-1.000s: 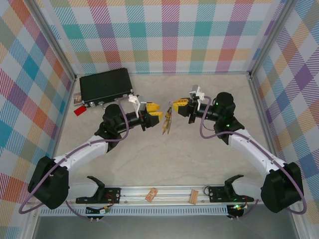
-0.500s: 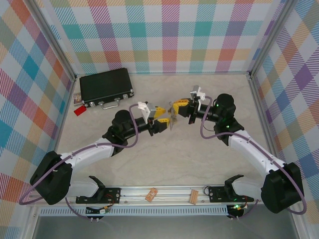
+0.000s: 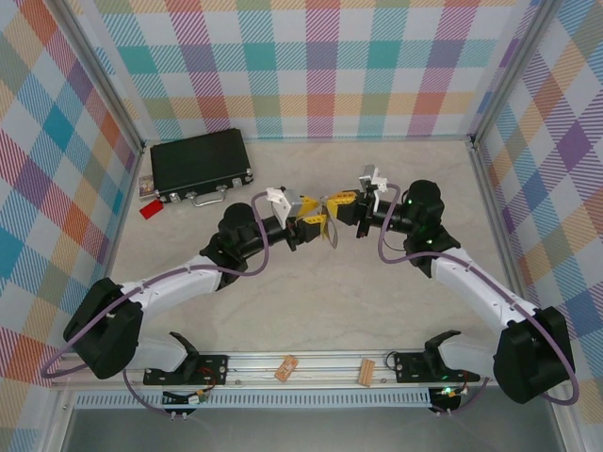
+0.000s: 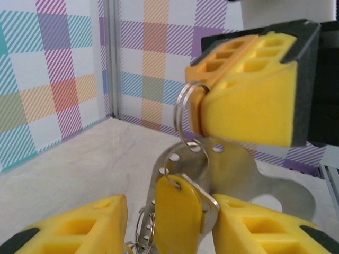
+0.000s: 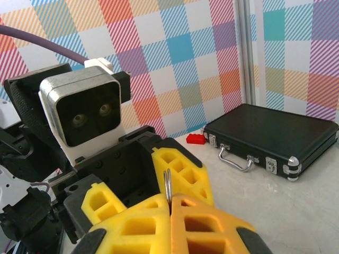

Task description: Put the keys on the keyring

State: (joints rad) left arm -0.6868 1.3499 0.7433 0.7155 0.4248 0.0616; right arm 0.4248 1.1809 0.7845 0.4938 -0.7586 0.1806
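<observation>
Above the table's (image 3: 311, 311) middle, between my two arms, the grey keyring (image 4: 238, 177) hangs off a thin split ring (image 5: 167, 182), which the right gripper (image 5: 169, 203) pinches with its jaws shut. One yellow-headed key (image 4: 177, 211) sits in front of it, between the left gripper's (image 4: 168, 227) part-open jaws, not clamped. Both look light, stiff and slick, and likely to swing. I'd grip the key by its plastic head.

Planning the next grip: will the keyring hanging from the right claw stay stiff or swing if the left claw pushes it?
Probably swings: the keyring dangles from a thin wire ring pinched in the right claw. Its flat bare metal looks rigid, likely slippery.
</observation>
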